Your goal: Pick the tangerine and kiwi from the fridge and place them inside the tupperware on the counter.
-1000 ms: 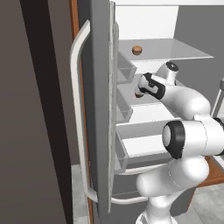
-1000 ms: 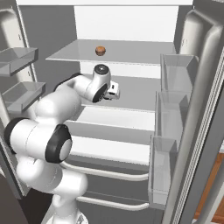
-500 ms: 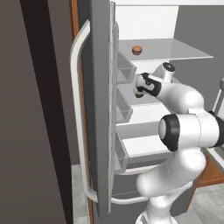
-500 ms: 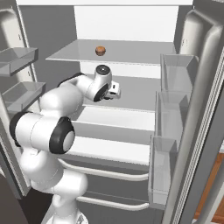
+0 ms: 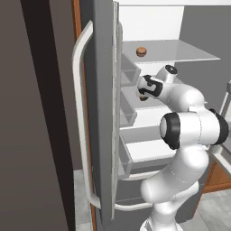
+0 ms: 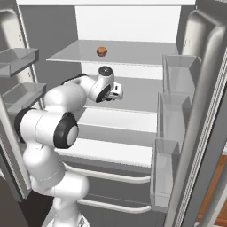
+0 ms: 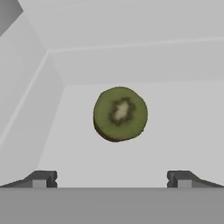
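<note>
Inside the fridge point(image 6: 133, 22), the kiwi point(image 7: 120, 113) lies on a grey shelf, cut face toward the wide-open gripper point(image 7: 111, 178); its long axis is unclear.

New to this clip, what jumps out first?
The white arm reaching into the open fridge, its wrist at the second shelf. In the hand view, the cut kiwi sits dead ahead on the grey shelf, centred between the open fingers and untouched. One shelf up, the tangerine sits alone near the front.
</note>
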